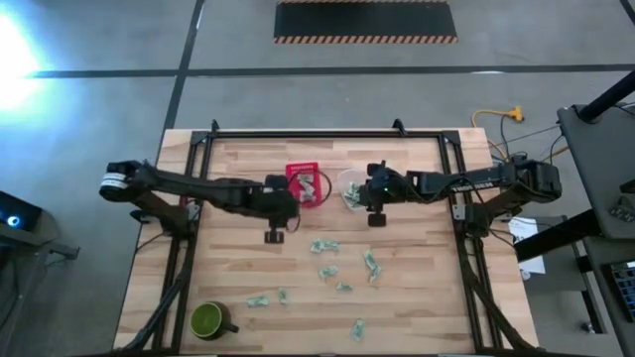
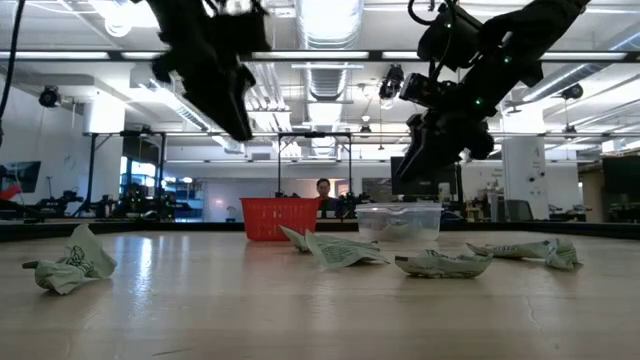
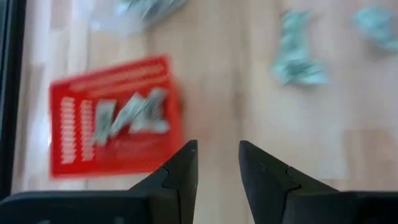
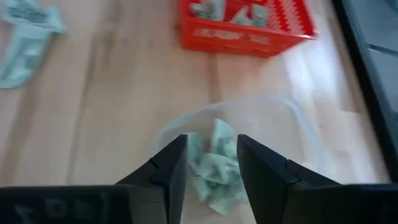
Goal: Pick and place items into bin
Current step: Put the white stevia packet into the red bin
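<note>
The red basket (image 1: 306, 183) and clear tub (image 1: 351, 188) stand side by side at the bench's (image 1: 417, 297) far middle, with both arms reaching in over them. Crumpled wrappers (image 1: 324, 246) dot the centre and a green mug (image 1: 207, 319) blocks the near left corner. The bench's bare near right part lies open for passage.

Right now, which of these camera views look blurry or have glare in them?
Left wrist view: the red basket and loose items are smeared by blur. High view: bright glare at the floor's left edge. Low view: ceiling lights wash out, arms in silhouette. Right wrist view: the clear container looks soft.
</note>
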Motion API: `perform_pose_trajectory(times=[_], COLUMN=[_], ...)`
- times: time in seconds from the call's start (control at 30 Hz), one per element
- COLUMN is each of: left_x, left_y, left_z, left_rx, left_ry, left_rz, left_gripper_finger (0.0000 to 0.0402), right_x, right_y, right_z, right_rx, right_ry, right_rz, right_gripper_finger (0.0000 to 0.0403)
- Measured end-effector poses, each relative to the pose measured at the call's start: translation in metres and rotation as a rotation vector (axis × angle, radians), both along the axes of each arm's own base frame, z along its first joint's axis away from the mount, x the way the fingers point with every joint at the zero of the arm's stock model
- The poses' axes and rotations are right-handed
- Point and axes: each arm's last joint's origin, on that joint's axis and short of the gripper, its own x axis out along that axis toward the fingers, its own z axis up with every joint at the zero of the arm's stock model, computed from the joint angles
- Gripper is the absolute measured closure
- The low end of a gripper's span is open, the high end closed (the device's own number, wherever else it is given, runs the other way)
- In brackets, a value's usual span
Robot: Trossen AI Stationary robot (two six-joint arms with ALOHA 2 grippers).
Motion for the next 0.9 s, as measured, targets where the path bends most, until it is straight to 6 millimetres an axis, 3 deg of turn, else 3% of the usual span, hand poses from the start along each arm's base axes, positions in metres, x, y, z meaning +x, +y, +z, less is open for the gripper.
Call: perform_pose_trajectory(times=[0.17, 0.37, 0.73, 0.9], left_x=[0.013, 0.032, 0.055, 0.059], left_y=[-0.033, -0.065, -0.073, -0.074], left_z=[-0.003, -0.034, -0.092, -0.099], left_rx=[-0.013, 0.046, 0.131, 0.135], left_ry=[-0.108, -0.088, 0.032, 0.053], left_rz=[-0.142, -0.326, -0.310, -0.310], left_gripper_finger=[0.0301, 0.0301, 0.0301, 0.0301], right_x=[0.000, 0.000, -0.003, -0.003], right_y=[0.005, 0.015, 0.023, 0.024], right_z=[-0.001, -0.002, -0.005, -0.005], right_rx=[0.084, 0.224, 0.280, 0.282], right_ry=[0.003, -0.011, 0.037, 0.041], right_rz=[0.069, 0.175, 0.162, 0.162], right_gripper_finger=[0.0284, 0.0282, 0.0282, 0.0284])
